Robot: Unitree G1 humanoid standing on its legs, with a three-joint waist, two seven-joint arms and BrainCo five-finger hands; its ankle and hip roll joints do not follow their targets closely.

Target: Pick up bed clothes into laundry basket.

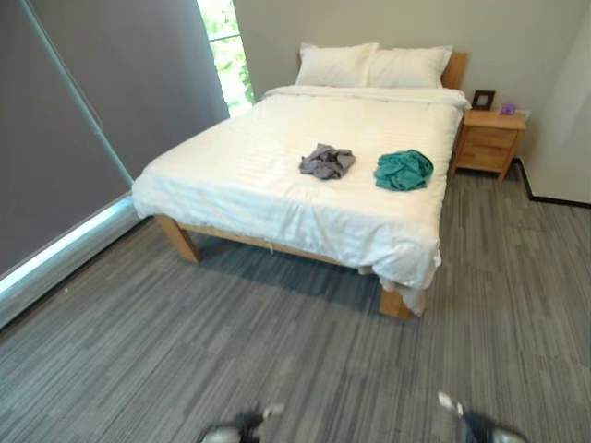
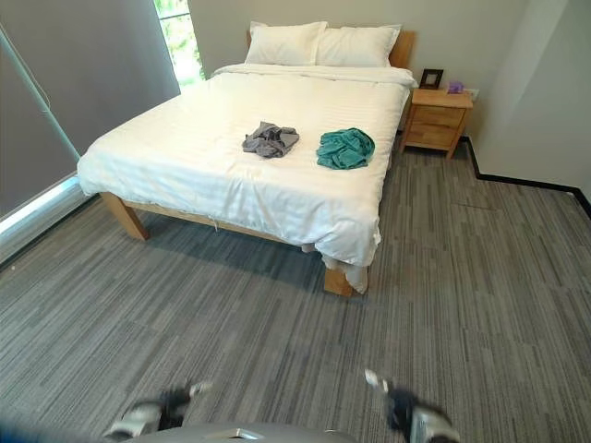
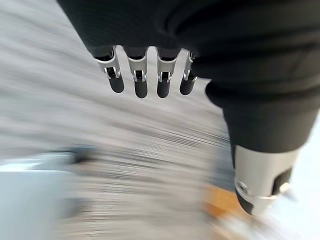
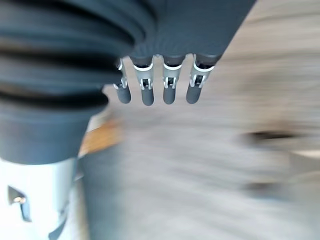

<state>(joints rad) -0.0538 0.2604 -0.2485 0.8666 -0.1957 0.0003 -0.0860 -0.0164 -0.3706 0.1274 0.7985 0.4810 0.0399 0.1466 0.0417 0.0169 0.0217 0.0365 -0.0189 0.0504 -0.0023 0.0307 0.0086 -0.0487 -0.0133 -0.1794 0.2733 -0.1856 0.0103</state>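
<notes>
At the far left a grey roller blind (image 1: 65, 138) covers the wall, with a strip of bright window (image 1: 224, 51) beside it. My left hand (image 3: 145, 75) hangs low over the grey carpet (image 1: 231, 360), near the bottom edge of the head view; its fingers (image 3: 141, 82) are straight and relaxed, thumb apart, holding nothing.

Ahead stands the bed (image 1: 277, 185), white cover smooth, wooden legs showing under the near edge, its long axis running away from me toward two pillows (image 1: 369, 66) at the headboard. The two clothes lie on the right half of the bed, about midway along its length. The grey garment (image 1: 326, 161) is a crumpled heap, a little longer across the bed than along it, with no clear end pointing anywhere. Just to its right, apart from it, the teal garment (image 1: 404, 170) is a rounder bundle, nearer the bed's right edge but not hanging over it.

Right of the bed a wooden nightstand (image 1: 489, 138) sits against the wall with a small picture frame (image 1: 483, 99) on top. Between me and the bed's near edge the carpet is open, and a wide lane of carpet runs along the bed's right side.

My right hand (image 4: 160, 82) hangs low at the right, its fingers (image 4: 169, 90) likewise straight and loose, gripping nothing.
</notes>
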